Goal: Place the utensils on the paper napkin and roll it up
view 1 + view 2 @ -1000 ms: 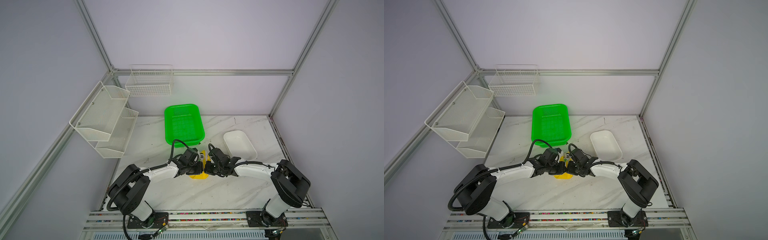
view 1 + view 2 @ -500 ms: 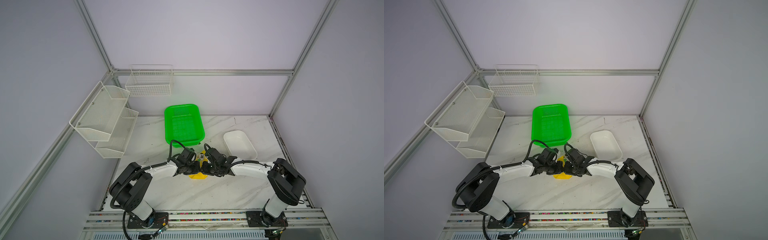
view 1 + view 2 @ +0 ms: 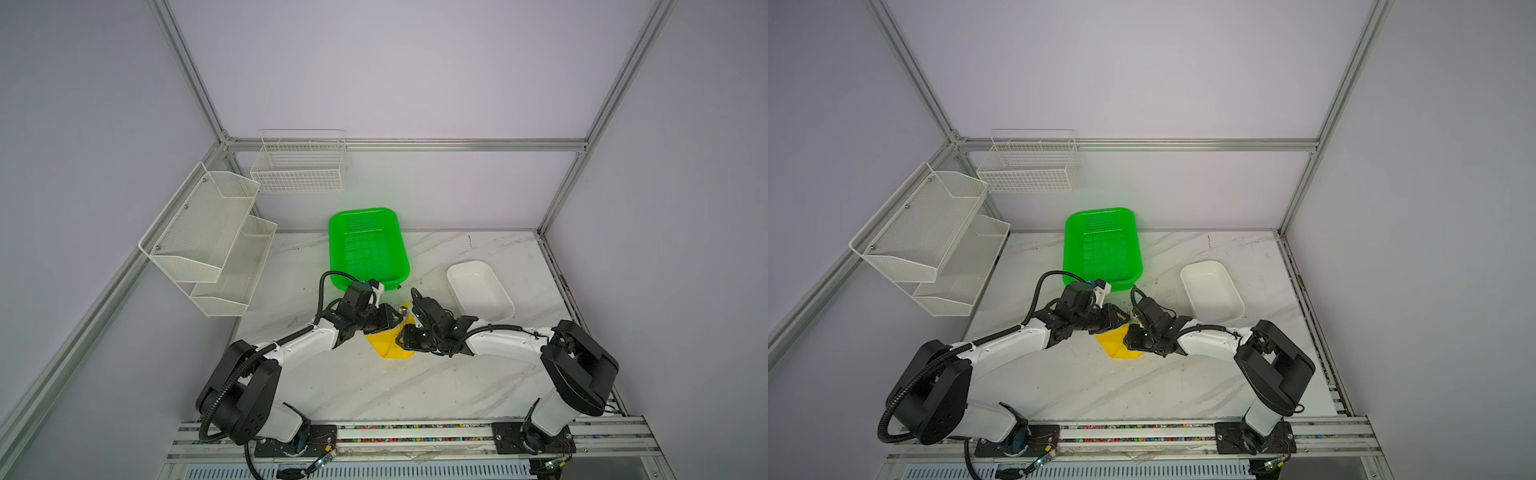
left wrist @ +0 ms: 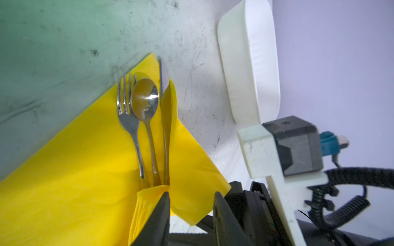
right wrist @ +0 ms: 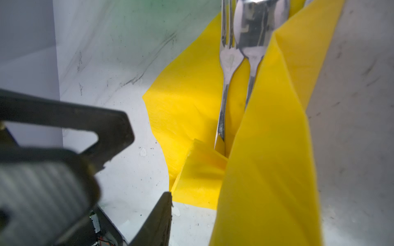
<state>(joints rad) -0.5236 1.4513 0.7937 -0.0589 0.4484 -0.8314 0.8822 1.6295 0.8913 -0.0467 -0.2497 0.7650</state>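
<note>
Top views: both arms meet at the middle of the table, just in front of the green basket and near the white tray; in both top views the left hand and right hand crowd together over the paper napkin, only its near yellow part showing
Left wrist: the utensils lie side by side on the napkin, fork, spoon and knife, heads toward one corner, the knife's tip just past the paper's edge; one flap stands folded up along the knife and a small corner is turned over the handle ends; the left hand is partly parted and holds nothing, raised clear above the napkin
Right wrist: fork and spoon run down into the fold; a tall yellow flap fills the near side; one finger of the right hand shows, just beside the paper's edge, its partner hidden, so wide or narrow cannot be told
Loose flap: thin paper, likely to spring flat once nothing pins it, undoing the first turn
Knife tip: that end is open, so a skewed or tilted roll may let the metal slide out
Crowded hands: fingers this close may knock together, snag and tear the sheet, or drag the bundle across the table
</note>
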